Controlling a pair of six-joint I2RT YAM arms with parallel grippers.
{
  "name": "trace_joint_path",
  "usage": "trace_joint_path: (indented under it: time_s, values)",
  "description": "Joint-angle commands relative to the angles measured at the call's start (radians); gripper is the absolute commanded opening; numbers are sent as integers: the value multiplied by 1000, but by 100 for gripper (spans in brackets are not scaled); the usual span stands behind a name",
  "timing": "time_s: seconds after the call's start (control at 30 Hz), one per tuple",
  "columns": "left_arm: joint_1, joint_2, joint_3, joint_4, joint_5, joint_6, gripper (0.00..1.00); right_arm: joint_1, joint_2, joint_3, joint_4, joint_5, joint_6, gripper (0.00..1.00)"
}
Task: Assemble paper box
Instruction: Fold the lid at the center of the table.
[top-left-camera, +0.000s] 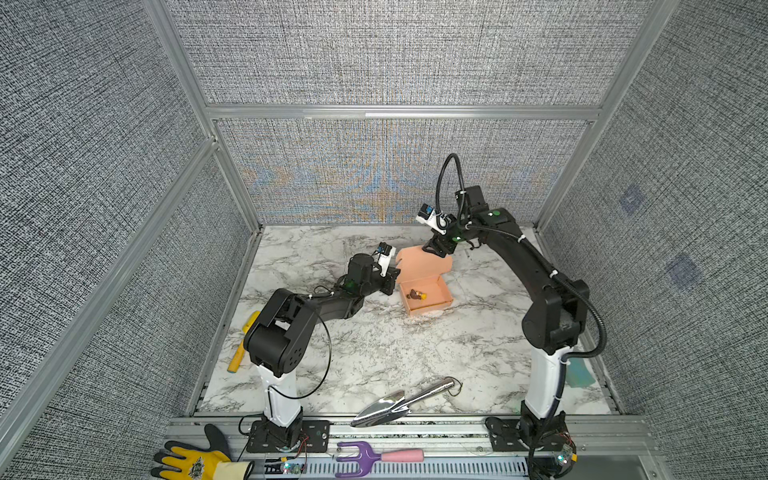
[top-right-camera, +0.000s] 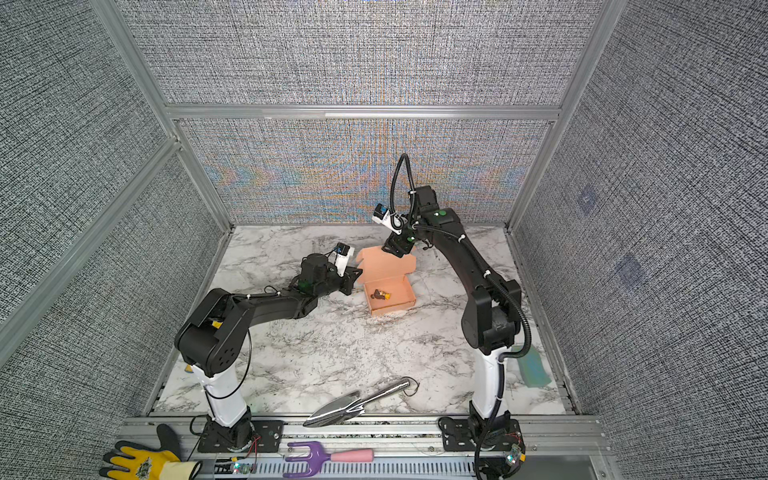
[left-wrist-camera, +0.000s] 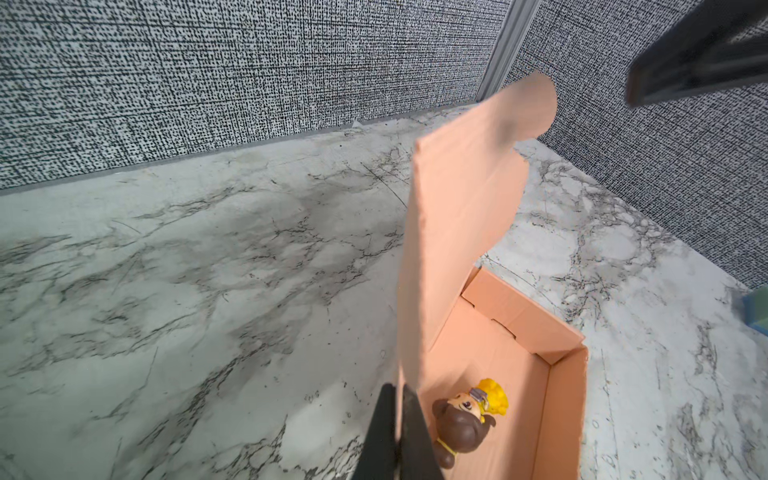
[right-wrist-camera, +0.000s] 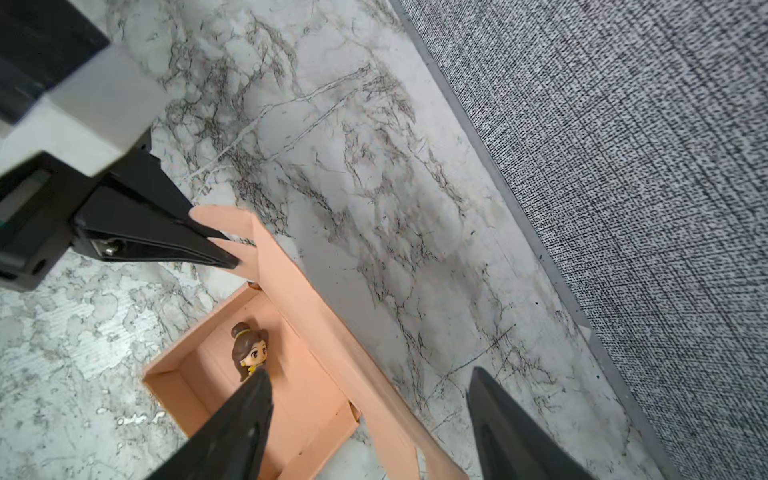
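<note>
salmon-pink lid of the paper box stands upright near the released right hand, its long edge running toward the left hand, which is clenched on its side flap.

Paper box: matt salmon cardboard, smooth, creased. Surface: marble-look, smooth w/ slight sheen. Trowel: polished metal, mirror-glossy. Figurine in box: glossy plastic. Walls: rough woven grey cloth; frame matt alu. Glove: knit fabric.
</note>
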Motion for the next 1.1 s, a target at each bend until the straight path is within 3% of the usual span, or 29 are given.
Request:
trace_joint_path:
  time_s: [0.0,0.7,0.87,1.07]
  values:
    - [2,9,14,-15,28,16,2,11,27,42,-68,10,-82,75]
    - [2,11,43,-41,58,11,2,45,134,156,-194,75,-177,65]
    - [3,12,46,-48,33,5,2,49,142,154,-207,66,-176,55]
    - [3,22,65,-74,-34,-25,2,61,142,153,-222,69,-175,35]
